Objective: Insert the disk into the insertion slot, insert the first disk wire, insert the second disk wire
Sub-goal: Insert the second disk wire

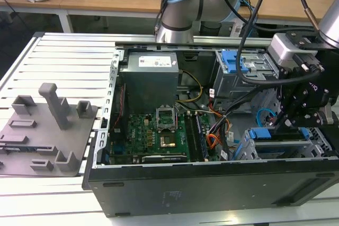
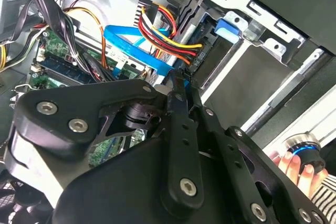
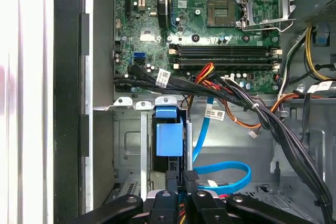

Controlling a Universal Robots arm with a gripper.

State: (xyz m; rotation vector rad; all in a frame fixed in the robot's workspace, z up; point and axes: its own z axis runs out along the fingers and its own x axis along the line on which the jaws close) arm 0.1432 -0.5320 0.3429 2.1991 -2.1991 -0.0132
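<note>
Blue-framed disk seated in insertion slot | end effector pinching plug, just beside

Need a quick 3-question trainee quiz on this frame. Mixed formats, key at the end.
1. True or false: the disk lies on the slatted table outside the computer case.
2. Which cable loops beside the claw? A) light-blue cable B) green cable C) white cable
3. What stands on the table at the exterior view's left?
Key: 1 false, it sits in the drive cage. 2 A. 3 grey fixture plate.
</note>
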